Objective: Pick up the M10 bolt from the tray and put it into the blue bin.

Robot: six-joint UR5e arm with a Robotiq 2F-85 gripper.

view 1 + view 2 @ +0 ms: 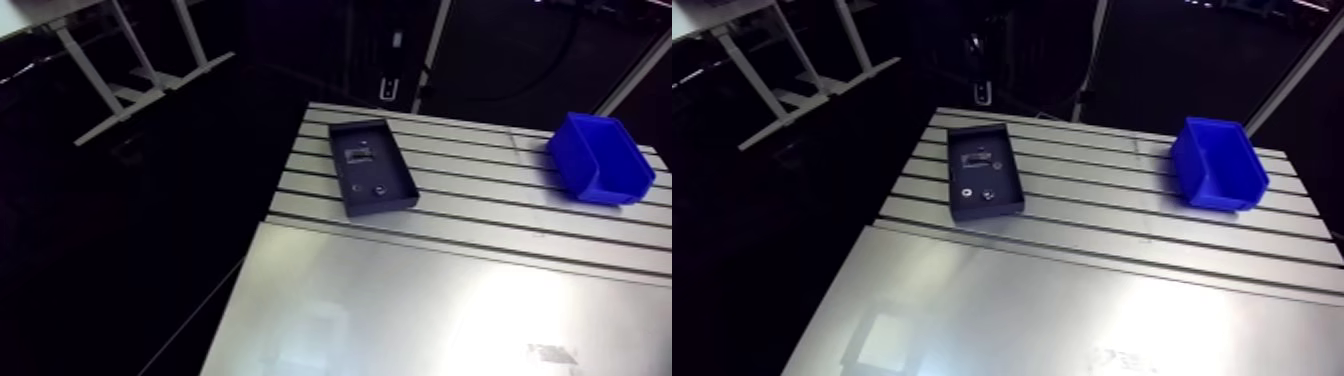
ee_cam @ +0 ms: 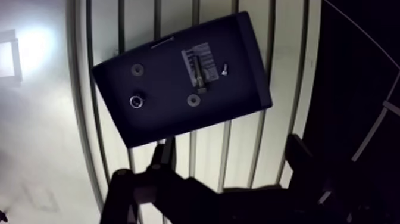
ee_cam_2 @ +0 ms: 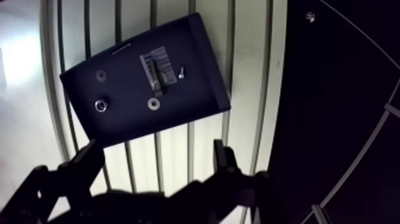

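Item one, the worktop (image 1: 470,225): slotted aluminium, carrying two things. Item two, toward its far left corner: a dark shallow tray (image 1: 403,165), lying skewed across the slots. Contents, by my wrist view: two flat washers (image 2: 193,100), a ring-shaped nut (image 2: 136,101), a small screw (image 2: 225,70), and the M10 bolt (image 2: 199,76), which lay flat on a pale label near the tray's middle, with the small screw just beside it. Item three, at the far right edge, well apart from the tray: the blue bin (image 1: 585,175). Item four, my gripper (image 2: 231,164): fingers spread wide, holding nothing, hovering over bare slots just off one long side of the tray, not yet above the bolt. Hazards, as I judged them: closing on the neighbouring screw instead; a finger catching the tray wall and shoving the tray, which looked unfixed; the round shank rolling out of a shallow pinch; dropping it on the long carry to the bin.
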